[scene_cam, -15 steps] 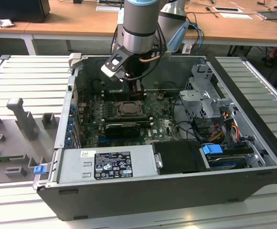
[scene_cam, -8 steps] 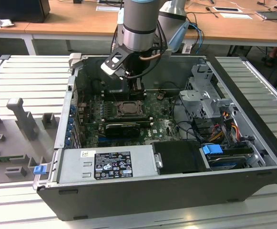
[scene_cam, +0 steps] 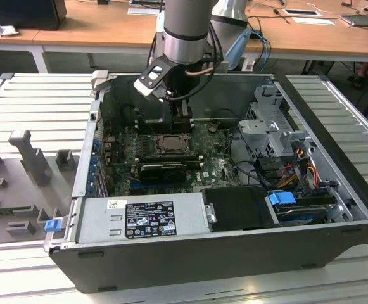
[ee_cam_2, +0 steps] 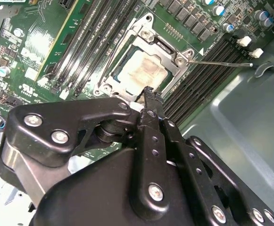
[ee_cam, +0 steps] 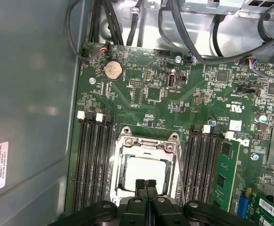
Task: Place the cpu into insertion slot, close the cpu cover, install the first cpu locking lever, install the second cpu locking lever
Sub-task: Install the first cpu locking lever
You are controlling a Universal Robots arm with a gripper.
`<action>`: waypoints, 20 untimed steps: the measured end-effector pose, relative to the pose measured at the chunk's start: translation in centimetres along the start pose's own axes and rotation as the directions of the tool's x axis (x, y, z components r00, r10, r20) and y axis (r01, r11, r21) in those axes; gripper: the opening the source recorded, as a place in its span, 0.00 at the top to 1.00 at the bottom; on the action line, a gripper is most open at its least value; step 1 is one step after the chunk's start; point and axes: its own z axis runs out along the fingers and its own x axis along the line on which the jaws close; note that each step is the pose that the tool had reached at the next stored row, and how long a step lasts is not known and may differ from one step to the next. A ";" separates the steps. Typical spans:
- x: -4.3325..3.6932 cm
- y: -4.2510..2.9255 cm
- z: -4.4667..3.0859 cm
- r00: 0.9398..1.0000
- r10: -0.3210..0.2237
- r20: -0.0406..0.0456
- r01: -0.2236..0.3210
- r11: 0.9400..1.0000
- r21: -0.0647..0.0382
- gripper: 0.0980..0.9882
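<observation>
The gripper [ee_cam_2: 148,94] has its fingers pressed together with nothing between them, forming one narrow black tip. In both wrist views that tip hangs right at the near edge of the cover [ee_cam_2: 148,35], just over the rim of the cpu [ee_cam_2: 144,73]. Whether it touches the metal I cannot tell.

The cpu already lies flat in the slot [ee_cam: 119,175], its pale face showing through the cover's square opening. The cover looks lowered over it. One thin lever [ee_cam_2: 221,63] sticks out sideways over the memory slots [ee_cam: 92,160], so it seems unlatched. I judge the work to be at the cover-and-lever stage.

To do this well, any push should land on the metal frame or the lever wire, never on the chip's face. The shut tip should move slowly and straight, since the lever is thin and could slip off. It should also stay clear of the memory slots on either side.

The green motherboard [ee_cam: 151,94] lies in the floor of an open computer case [scene_cam: 203,259]. The case rests on a ribbed metal desk [scene_cam: 38,95], with grey moulded holders [scene_cam: 28,152] at the exterior view's left. Wooden desks [scene_cam: 95,25] stand behind.
</observation>
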 end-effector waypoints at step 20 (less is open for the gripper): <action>0.06 -0.02 -1.15 1.000 0.003 0.000 -0.003 1.000 0.000 0.99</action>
